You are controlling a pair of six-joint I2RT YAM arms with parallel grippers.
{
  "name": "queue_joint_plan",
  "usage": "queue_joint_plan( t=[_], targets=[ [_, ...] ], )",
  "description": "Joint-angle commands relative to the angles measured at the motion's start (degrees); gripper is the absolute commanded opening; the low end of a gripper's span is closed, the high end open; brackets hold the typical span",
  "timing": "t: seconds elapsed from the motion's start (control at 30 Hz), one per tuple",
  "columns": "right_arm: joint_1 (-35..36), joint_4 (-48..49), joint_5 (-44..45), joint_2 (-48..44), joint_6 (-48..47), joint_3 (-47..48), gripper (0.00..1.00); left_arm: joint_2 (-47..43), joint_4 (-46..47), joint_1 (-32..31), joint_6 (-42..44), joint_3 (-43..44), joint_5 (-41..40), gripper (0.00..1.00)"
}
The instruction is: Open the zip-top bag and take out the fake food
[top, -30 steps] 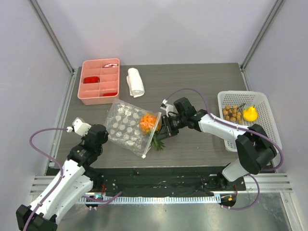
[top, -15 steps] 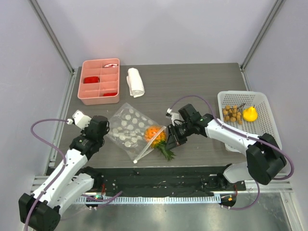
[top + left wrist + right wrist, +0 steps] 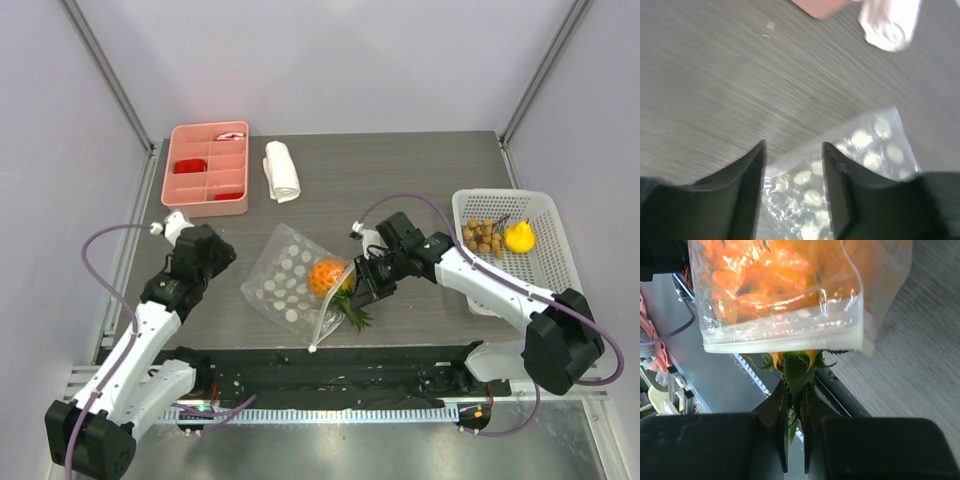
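Top view: clear crinkly plastic zip-top bag (image 3: 285, 285) flat on grey wood-grain table (image 3: 400, 180), centre-front; orange spiky plastic fruit (image 3: 326, 273) at its mouth.
Left wrist: left hand (image 3: 793, 150) open above bag.
Right wrist: right hand (image 3: 795, 395) pinching fruit's green leaves.

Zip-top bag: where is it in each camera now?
Top external: zip-top bag, centre of picture.
Left wrist: lower right, past the open left gripper.
Right wrist: upper half, zip strip lowest.
Landmark: the orange fruit at its mouth, in top and right wrist; left wrist shows only the dotted end.
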Motion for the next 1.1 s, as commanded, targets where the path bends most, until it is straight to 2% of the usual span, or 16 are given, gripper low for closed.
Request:
queue_joint_plan(
  t=[0.0,0.03,0.07,0.13,0.27,0.43,0.8,0.93,0.97,1.07],
  targets=[
    [-0.2,0.3,0.1,-0.2,-3.0,4.1,0.01,3.8,2.2,1.5,6.2,5.3,17.7,0.72],
    [-0.4,0.3,0.2,-0.5,-3.5,4.3,0.01,4.6,3.8,2.2,6.4,5.4,20.4,0.82],
    [-0.6,0.4,0.0,-0.7,-3.5,4.3,0.01,5.6,5.0,4.2,6.2,5.4,28.8,0.88],
    [-0.6,1.3,-1.0,-0.6,-3.2,3.6,0.01,9.6,7.9,5.6,4.5,5.1,33.7,0.89],
    [-0.6,2.4,-1.7,0.1,-3.3,2.0,0.01,20.1,15.4,7.1,2.4,9.0,43.1,1.00],
    [-0.5,2.5,-1.1,-0.5,-3.5,2.4,0.01,33.4,14.1,6.8,4.0,17.7,44.0,1.00],
    [-0.6,3.2,-1.4,0.9,-3.6,3.1,0.01,42.0,14.7,5.0,7.7,21.5,40.4,0.99],
    [-0.6,3.3,-1.3,0.5,-3.3,2.5,0.01,44.6,16.1,4.4,6.8,21.8,40.3,0.86],
    [-0.6,3.4,-1.1,0.4,-3.2,2.4,0.01,44.7,16.6,4.4,6.4,21.5,40.2,0.75],
    [-0.6,3.4,-0.8,-0.5,-2.9,1.7,0.01,43.8,17.2,4.4,5.2,21.0,37.5,0.53]
  ],
)
